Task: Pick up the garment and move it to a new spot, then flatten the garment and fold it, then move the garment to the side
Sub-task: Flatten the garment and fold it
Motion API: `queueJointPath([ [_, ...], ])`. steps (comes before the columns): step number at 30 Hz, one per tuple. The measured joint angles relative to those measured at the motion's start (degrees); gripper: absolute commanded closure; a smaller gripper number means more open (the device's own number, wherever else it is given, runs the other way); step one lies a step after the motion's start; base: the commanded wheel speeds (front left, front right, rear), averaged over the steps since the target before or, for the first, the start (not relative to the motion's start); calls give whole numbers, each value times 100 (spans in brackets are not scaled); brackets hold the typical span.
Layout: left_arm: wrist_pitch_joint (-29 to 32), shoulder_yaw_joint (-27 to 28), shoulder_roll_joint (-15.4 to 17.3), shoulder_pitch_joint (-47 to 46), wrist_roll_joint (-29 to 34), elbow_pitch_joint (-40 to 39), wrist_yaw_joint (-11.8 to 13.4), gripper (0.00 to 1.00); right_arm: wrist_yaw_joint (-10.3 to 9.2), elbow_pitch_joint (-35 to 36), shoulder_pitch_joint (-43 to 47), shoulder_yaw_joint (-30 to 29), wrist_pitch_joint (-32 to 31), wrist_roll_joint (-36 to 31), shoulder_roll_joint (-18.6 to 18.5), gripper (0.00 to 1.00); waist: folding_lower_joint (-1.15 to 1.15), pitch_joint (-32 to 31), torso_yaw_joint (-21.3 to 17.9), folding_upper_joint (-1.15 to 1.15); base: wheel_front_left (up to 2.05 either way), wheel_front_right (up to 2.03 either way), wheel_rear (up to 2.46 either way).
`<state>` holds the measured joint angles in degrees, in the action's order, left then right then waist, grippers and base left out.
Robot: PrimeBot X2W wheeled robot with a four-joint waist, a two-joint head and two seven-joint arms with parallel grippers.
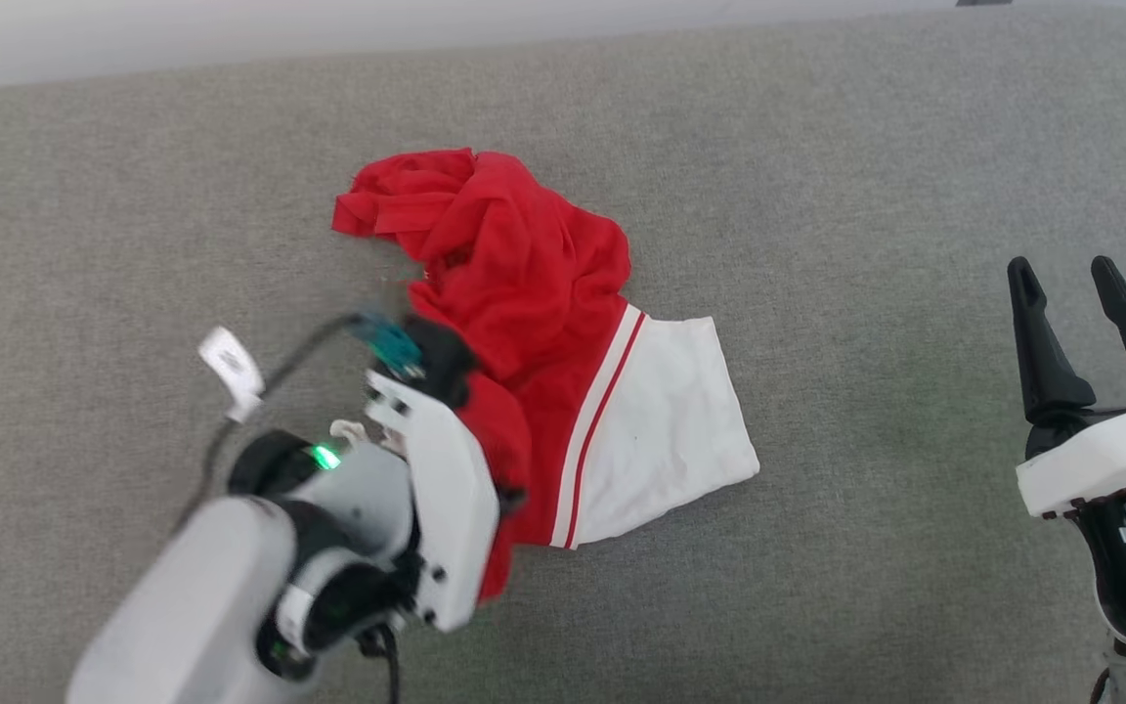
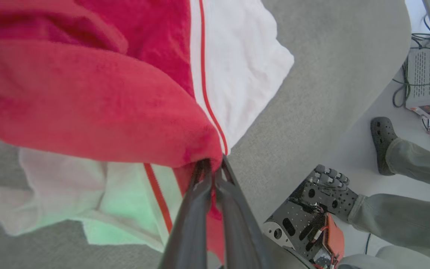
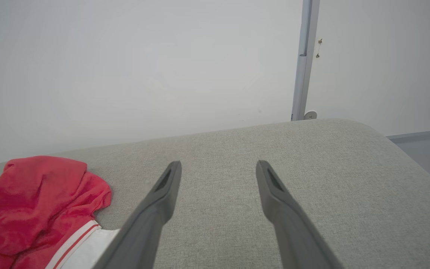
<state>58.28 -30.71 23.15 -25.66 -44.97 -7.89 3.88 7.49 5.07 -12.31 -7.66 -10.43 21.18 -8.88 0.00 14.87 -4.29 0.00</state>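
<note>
The garment (image 1: 524, 284), a red T-shirt with a white sleeve and thin red-and-white stripes, lies crumpled on the grey surface at the head view's centre. My left gripper (image 2: 213, 164) is shut on a fold of the garment's (image 2: 88, 101) red fabric near the striped seam, and the cloth drapes over its fingertips. In the head view the left wrist (image 1: 426, 469) sits at the garment's near left edge, its fingers hidden under cloth. My right gripper (image 1: 1066, 274) stands open at the far right, well apart from the garment (image 3: 39, 209); in the right wrist view the right gripper (image 3: 218, 166) holds nothing.
The grey fabric surface (image 1: 866, 196) runs wide on all sides, with a pale wall behind it. A person's legs (image 2: 405, 209) and dark shoe (image 2: 381, 142) stand on the floor beyond the surface's edge, beside an electronics box (image 2: 427, 82) with cables.
</note>
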Motion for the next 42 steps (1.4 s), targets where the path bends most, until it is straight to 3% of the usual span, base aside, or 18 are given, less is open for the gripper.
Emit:
queueJointPath([
  [4, -25, -310, -76, 98, 165, 104, -122, 96, 1, -1, -10, -4, 0, 15, 24, 0, 0, 87, -32, 0, 0, 0, 0],
  [6, -33, -401, -99, 130, 208, 190, -172, 45, 1, -10, -16, -4, 1, 23, 35, 0, 0, 121, -42, 0, 0, 0, 0],
  [7, -43, -413, -82, 127, 242, 218, -190, 9, 0, -14, -16, -8, 2, 23, 36, 0, 0, 131, -42, 0, 0, 0, 0],
  [8, -65, -401, -55, 126, 256, 238, -189, 0, 0, -21, -16, -11, 3, 23, 41, 0, 0, 132, -39, 0, 0, 0, 0],
  [11, -2, -311, 86, 110, 256, 194, -166, 0, 1, -32, -16, -32, 13, 23, 63, 0, 0, 115, -20, 0, 0, 0, 0],
  [21, 698, 409, 987, 88, 101, -775, 355, 0, 0, -7, 75, -82, 85, -2, 112, 0, 0, 27, 19, 0, 0, 0, 0],
  [26, 893, 743, 1299, -9, -43, -773, 521, 0, 0, 1, 98, -44, 98, -2, 122, 0, 0, 25, 10, 0, 0, 0, 0],
  [34, 842, 788, 1141, -4, -321, -175, 417, 0, 1, 13, 103, 8, 121, 12, 125, 0, 0, 69, -75, 0, 0, 0, 0],
  [42, 268, 617, 927, -179, -88, 859, 80, 0, 1, 41, 52, 5, 123, 62, 102, 0, 0, 301, -194, 0, 0, 0, 0],
])
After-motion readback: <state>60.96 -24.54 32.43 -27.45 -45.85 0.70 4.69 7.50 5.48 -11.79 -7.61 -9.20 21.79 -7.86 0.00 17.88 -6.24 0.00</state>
